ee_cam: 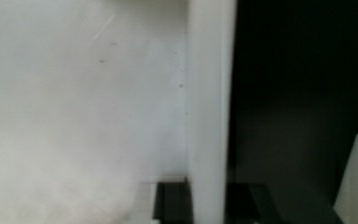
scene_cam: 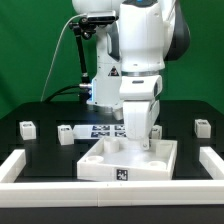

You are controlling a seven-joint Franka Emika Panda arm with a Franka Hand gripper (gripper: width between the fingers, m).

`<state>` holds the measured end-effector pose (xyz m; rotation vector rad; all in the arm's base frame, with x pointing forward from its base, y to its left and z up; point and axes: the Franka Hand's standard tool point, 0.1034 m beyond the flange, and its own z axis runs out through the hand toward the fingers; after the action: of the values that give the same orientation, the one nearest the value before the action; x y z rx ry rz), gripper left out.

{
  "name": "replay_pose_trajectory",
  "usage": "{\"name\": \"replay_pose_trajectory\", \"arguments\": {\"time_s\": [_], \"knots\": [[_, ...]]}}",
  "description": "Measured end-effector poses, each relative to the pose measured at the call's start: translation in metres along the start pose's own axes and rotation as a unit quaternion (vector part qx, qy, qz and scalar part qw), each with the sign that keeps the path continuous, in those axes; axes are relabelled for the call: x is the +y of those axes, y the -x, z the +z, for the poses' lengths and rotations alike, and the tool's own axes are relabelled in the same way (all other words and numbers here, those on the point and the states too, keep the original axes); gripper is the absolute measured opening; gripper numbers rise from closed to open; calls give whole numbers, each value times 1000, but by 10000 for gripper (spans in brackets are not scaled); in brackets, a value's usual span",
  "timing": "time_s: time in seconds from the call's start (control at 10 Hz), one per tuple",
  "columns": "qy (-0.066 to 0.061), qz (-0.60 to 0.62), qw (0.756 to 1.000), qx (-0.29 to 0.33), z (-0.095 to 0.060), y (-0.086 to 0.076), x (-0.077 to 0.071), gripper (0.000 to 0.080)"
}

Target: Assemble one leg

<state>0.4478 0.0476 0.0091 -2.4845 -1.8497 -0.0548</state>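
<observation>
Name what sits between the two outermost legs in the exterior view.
Between the left outermost leg and the right outermost leg, the exterior view shows two other legs, the marker board and the robot arm.

four small white blocky legs lie loose on the black table (scene_cam: 45, 148), each with a dark square tag on its face. the far-left leg (scene_cam: 27, 127) and the next leg (scene_cam: 66, 134) sit near each other on the exterior view's left. the far-right leg (scene_cam: 201, 127) sits well apart on its right.

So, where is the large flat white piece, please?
The flat white piece lies centre foreground in the exterior view, under the gripper, the marker board behind.
</observation>
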Motion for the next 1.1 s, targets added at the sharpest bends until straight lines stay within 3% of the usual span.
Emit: {"name": "replay_pose_trajectory", "arguments": {"time_s": [0.4,0.6,1.0,1.1], "knots": [[-5,-107,994,-7,-1,5,14,58],[6,-159,987,-6,-1,1,24,58],[6,-152,988,-6,-1,1,24,58],[4,-151,989,-6,0,-5,23,58]]}}
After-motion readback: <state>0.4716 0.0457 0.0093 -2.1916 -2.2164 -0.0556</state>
